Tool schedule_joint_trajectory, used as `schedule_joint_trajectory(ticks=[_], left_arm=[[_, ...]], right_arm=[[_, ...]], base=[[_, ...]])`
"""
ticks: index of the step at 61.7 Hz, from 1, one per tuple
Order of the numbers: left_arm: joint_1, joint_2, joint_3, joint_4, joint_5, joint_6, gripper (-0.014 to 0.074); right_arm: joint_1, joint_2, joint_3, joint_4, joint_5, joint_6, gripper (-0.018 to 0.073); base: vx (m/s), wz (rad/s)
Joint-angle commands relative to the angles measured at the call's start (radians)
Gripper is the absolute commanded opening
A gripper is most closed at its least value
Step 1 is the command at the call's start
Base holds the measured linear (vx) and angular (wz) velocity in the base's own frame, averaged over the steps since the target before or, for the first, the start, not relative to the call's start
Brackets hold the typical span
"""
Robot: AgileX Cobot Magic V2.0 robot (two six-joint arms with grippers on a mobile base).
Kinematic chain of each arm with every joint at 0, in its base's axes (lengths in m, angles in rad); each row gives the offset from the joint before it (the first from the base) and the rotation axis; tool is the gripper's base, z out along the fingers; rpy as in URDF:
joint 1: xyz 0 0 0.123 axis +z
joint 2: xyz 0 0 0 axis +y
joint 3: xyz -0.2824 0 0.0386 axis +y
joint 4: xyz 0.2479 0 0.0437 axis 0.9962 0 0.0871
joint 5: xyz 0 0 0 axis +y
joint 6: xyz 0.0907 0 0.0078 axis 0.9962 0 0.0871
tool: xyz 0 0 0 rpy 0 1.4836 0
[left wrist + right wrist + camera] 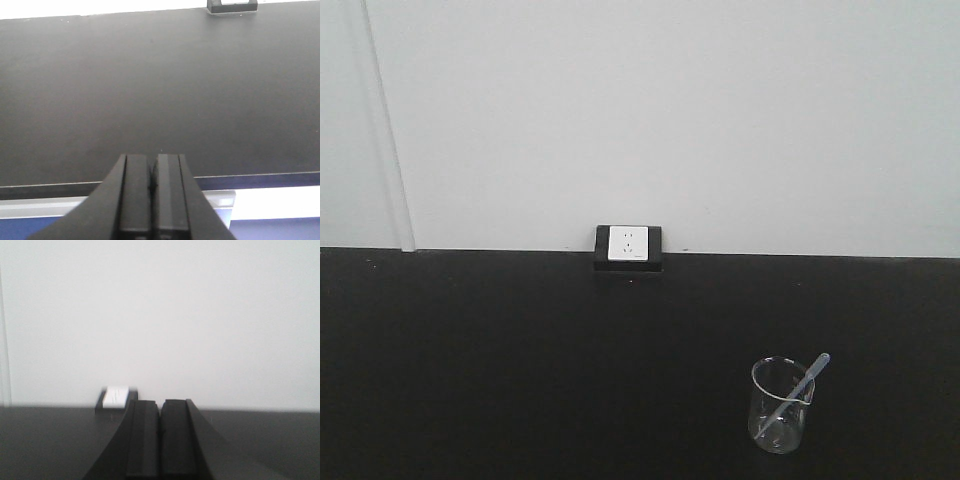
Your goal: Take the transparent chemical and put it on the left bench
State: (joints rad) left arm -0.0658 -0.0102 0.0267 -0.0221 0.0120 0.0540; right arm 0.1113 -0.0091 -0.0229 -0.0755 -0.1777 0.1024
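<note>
The transparent chemical (798,394), a slim clear pipette with a pale bluish bulb end, leans inside a clear glass beaker (780,405) at the front right of a black benchtop (520,360). Neither gripper shows in the front view. My left gripper (153,172) is shut and empty over the benchtop's front edge (260,176). My right gripper (160,412) is shut and empty, pointing at the white wall. The pipette and beaker show in neither wrist view. The left bench with white bins is out of view.
A white wall socket in a black frame (628,246) sits at the back of the benchtop against the white wall; it also shows in the left wrist view (232,5) and the right wrist view (115,397). A white trim strip (390,130) runs down the wall at left.
</note>
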Motion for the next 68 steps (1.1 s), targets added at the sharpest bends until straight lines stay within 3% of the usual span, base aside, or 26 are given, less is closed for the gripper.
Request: schedule_joint_trajectory(ticks=[1,12,25,44,53,68], left_arm=[[-0.002,-0.019,0.016,-0.001,-0.078,-0.008,-0.0003],[-0.002,-0.019,0.016,-0.001,-0.078,-0.008,-0.0003],[-0.002,-0.019,0.016,-0.001,-0.078,-0.008,-0.0003],[-0.002,-0.019,0.016,-0.001,-0.078,-0.008,-0.0003],[-0.002,-0.019,0.016,-0.001,-0.078,-0.008,-0.0003],[-0.002,-0.019,0.016,-0.001,-0.078,-0.008,-0.0003]], right_arm=[[-0.004,0.049,-0.16,-0.003,-0.04,-0.011,-0.0008],[-0.004,0.333,-0.423,-0.02,0.053,-0.167,-0.0008],[-0.004,0.638,-0.603,0.019,0.059,-0.142,-0.0008],[-0.004,0.842,-0.622,0.055,0.002,-0.125,0.0039],[-0.004,0.877,-0.622,0.055,0.002,-0.124,0.0167],[-0.004,0.911,-0.622,0.056,-0.016,-0.124,0.0539]], base=[[0.0,0.0],[0.0,0.0],[0.0,0.0],[0.0,0.0],[0.0,0.0],[0.0,0.0]])
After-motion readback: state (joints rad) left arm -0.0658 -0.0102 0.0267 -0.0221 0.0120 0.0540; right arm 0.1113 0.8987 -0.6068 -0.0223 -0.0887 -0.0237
